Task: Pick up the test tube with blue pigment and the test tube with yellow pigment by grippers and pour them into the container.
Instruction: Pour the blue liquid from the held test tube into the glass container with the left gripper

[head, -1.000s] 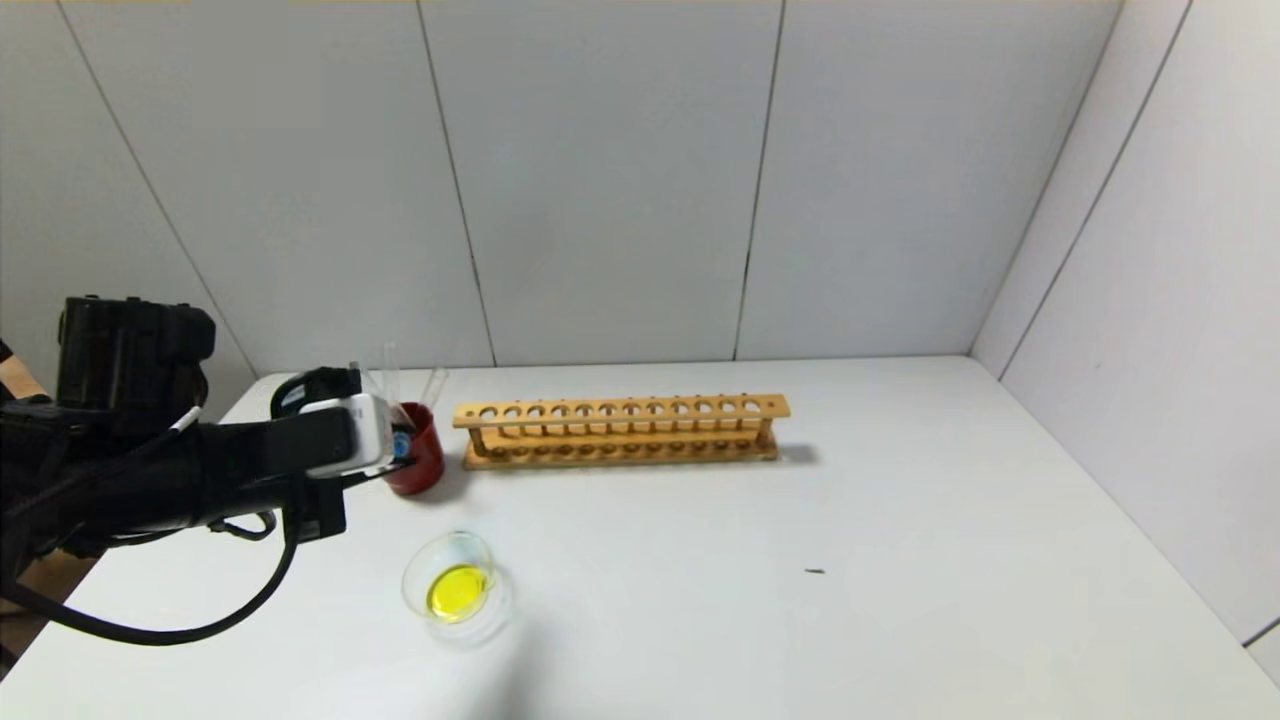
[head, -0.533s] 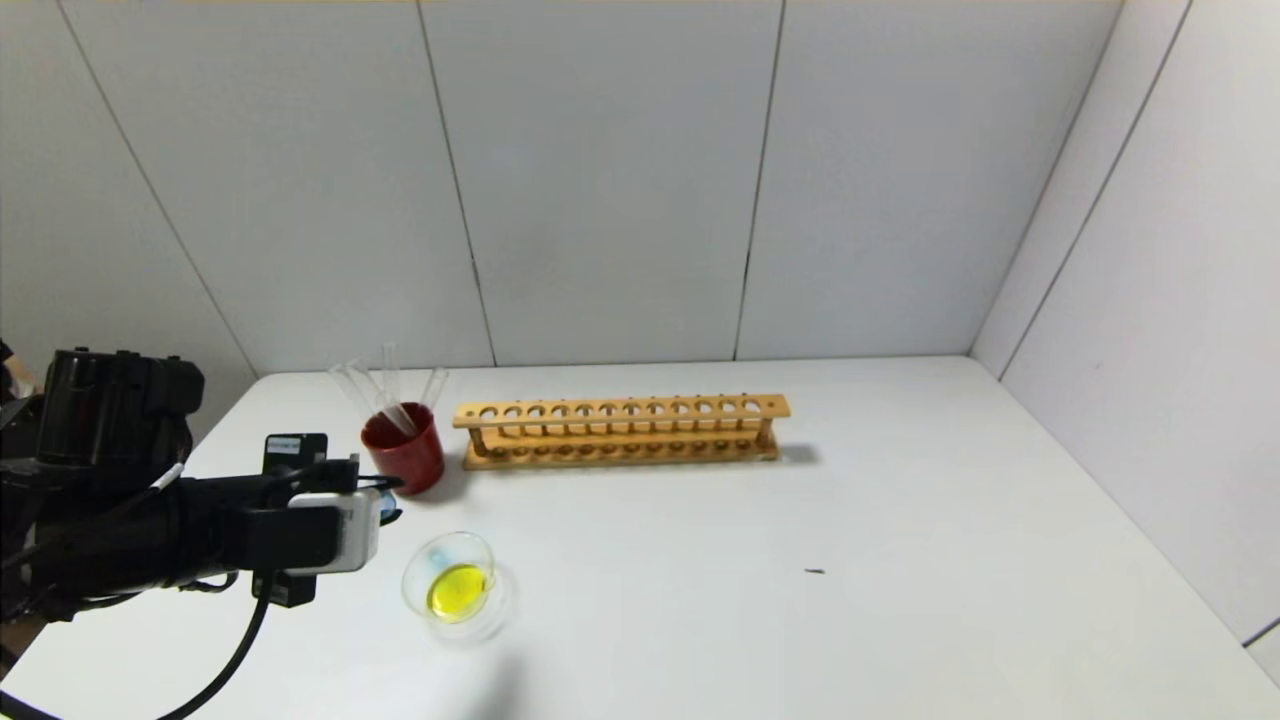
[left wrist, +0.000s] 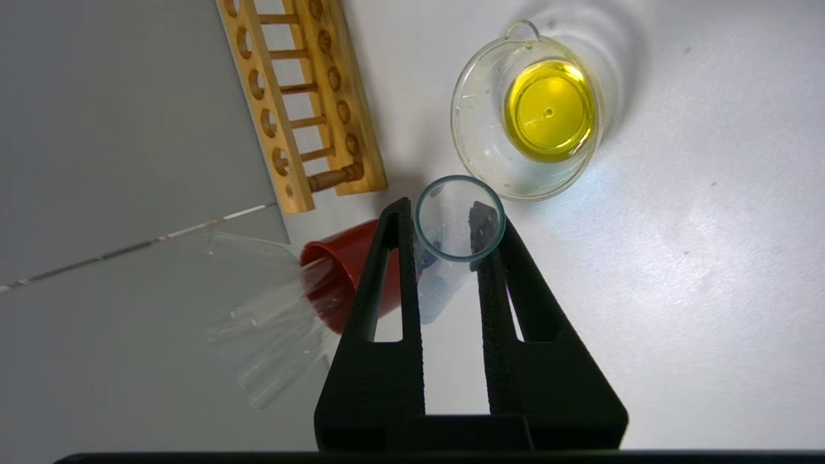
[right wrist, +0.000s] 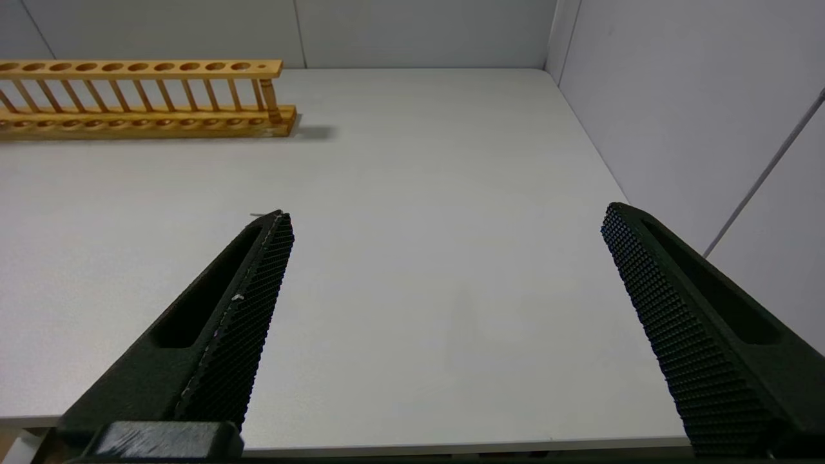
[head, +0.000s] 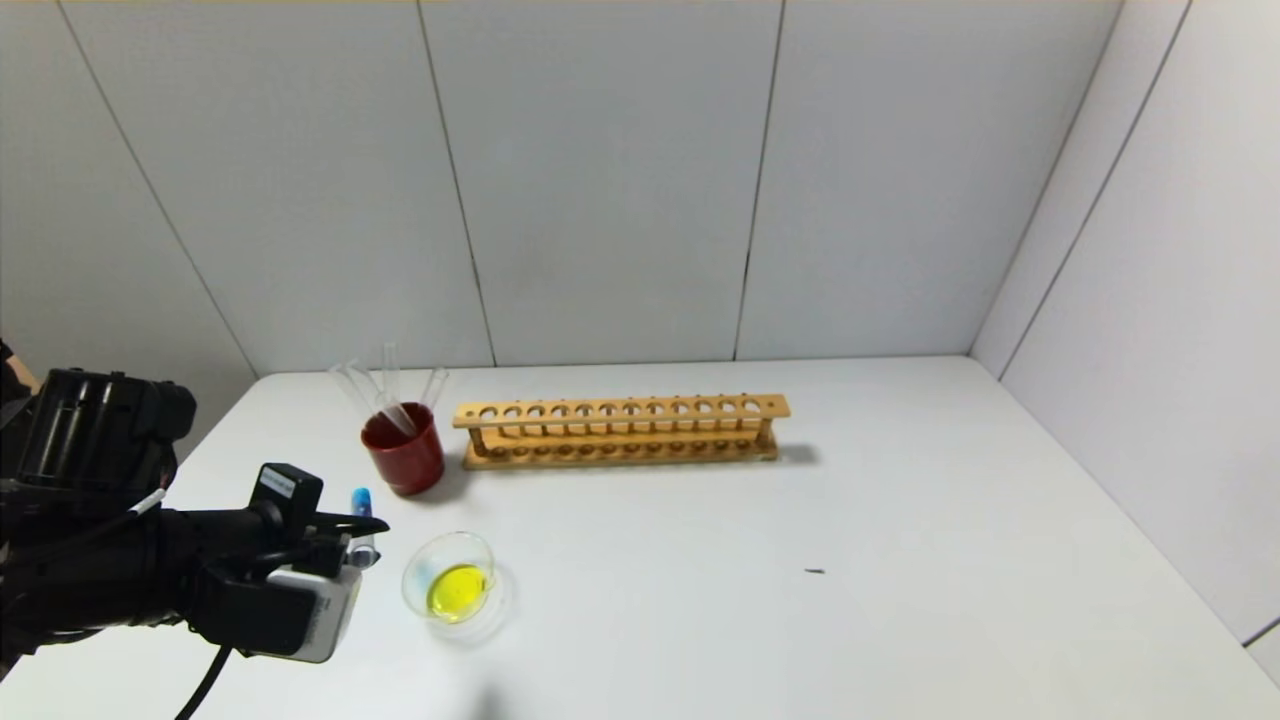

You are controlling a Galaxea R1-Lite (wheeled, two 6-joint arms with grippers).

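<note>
Blue-pigment test tube [head: 361, 525] sits clamped between my left gripper's [left wrist: 445, 240] jaws, tilted with its open mouth still up, just beside the container [head: 452, 588] but not yet over it. I judge the yellow pour done, since yellow liquid already pools in that dish; the blue one remains. My right gripper [right wrist: 445, 222] hangs spread wide and empty, out of the head view. I can't pick out the yellow tube among the clear tubes in the red cup [head: 404, 453].

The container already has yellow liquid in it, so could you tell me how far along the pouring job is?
Yellow looks done: the container holds a yellow pool. In hand: the left gripper clamps the test tube with blue pigment beside the dish, its blue end lower than its mouth; no blue visible in the pool. The right gripper waits open.
</note>
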